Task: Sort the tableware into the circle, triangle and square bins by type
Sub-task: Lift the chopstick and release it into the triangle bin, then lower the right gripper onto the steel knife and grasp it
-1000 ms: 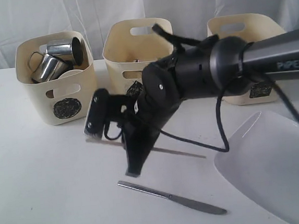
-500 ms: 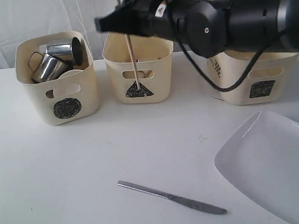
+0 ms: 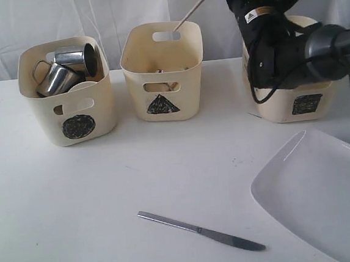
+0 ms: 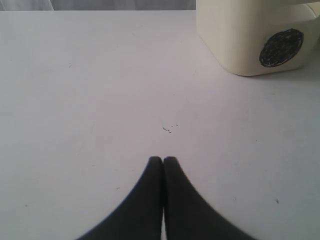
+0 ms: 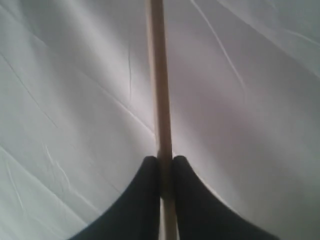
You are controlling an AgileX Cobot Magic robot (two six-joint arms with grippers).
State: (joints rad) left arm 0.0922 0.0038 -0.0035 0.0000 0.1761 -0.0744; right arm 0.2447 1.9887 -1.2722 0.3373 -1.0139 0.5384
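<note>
My right gripper (image 5: 166,160) is shut on a wooden chopstick (image 5: 159,75), held high at the back. In the exterior view the chopstick (image 3: 196,7) slants from the right arm (image 3: 271,43) down toward the back rim of the triangle bin (image 3: 185,69). Two steel mugs (image 3: 59,70) lie in the circle bin (image 3: 44,112). The square bin (image 3: 283,106) stands behind the right arm. A steel knife (image 3: 202,230) lies on the table near the front, and the large white plate (image 3: 319,198) lies at the front right. My left gripper (image 4: 163,160) is shut and empty, low over bare table.
The circle bin (image 4: 240,45) stands a little way ahead of the left gripper. A white curtain (image 3: 109,14) hangs behind the bins. The table (image 3: 59,208) is white, and the plate runs off its front right corner.
The right arm has lifted the chopstick off the table, carried it up over the triangle bin, then swung back to the right. The chopstick has gone from hanging upright to slanting.
</note>
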